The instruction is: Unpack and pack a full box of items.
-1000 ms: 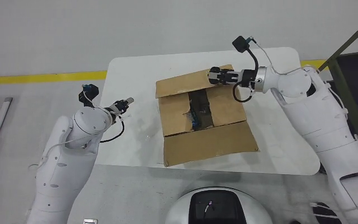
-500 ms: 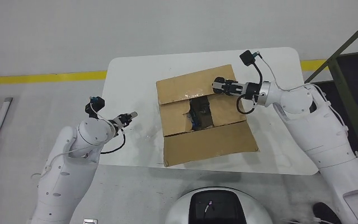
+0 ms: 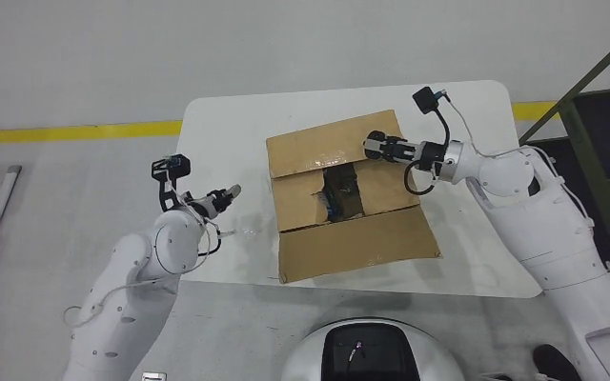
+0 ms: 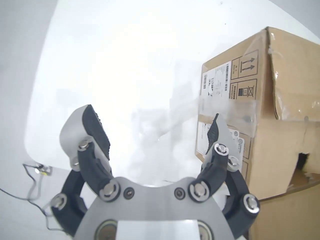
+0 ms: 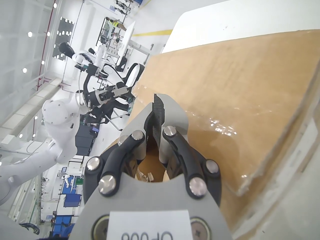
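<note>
Cardboard box (image 4: 287, 138) bears white barcode labels (image 4: 216, 81); left gripper (image 4: 153, 116) gapes wide, right gripper (image 5: 157, 102) pinched closed.

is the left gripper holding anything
No, the left gripper is open with nothing in it, short of the cardboard box.

Left arm (image 3: 172, 243) bent, jaws spread wide; right arm (image 3: 500, 176) outstretched, jaws pressed together.
</note>
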